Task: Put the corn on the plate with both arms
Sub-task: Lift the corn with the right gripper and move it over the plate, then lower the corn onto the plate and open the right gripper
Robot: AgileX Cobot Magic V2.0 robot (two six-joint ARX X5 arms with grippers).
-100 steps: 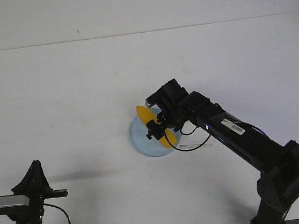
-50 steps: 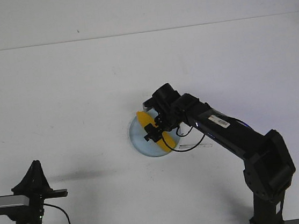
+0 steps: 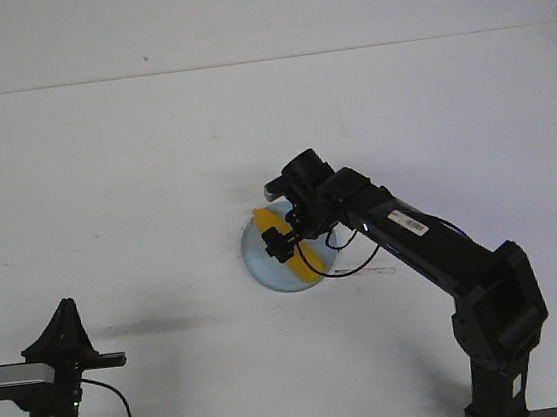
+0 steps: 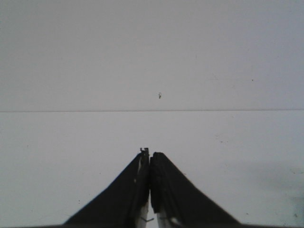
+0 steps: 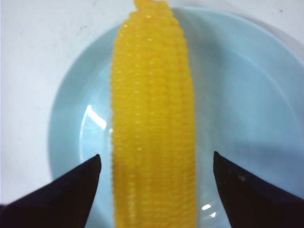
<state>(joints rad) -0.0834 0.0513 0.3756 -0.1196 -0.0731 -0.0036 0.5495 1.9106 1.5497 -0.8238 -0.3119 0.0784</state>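
Although the right gripper (image 5: 154, 190) sits low over the plate (image 5: 247, 95), its fingers (image 5: 71, 190) stand spread apart with a clear gap on either side of the corn (image 5: 152, 123), so it grips nothing. The corn lies along the middle of the plate, its tapered tip reaching the plate's far rim in the right wrist view; from the front, the corn (image 3: 310, 265) crosses the plate (image 3: 256, 256) diagonally, partly hidden by the right gripper (image 3: 281, 243).

The left gripper (image 4: 150, 185) is parked well away from the plate, its fingers pressed together on nothing, looking out over bare table (image 4: 71, 137).

The cob looks like a light, rigid plastic toy with a glossy, ridged skin, so it is likely to roll or slip if nudged sideways. Should it need regrasping, the thick midsection, taken across its width, seems the safest hold; the narrow tip would probably squirt free.
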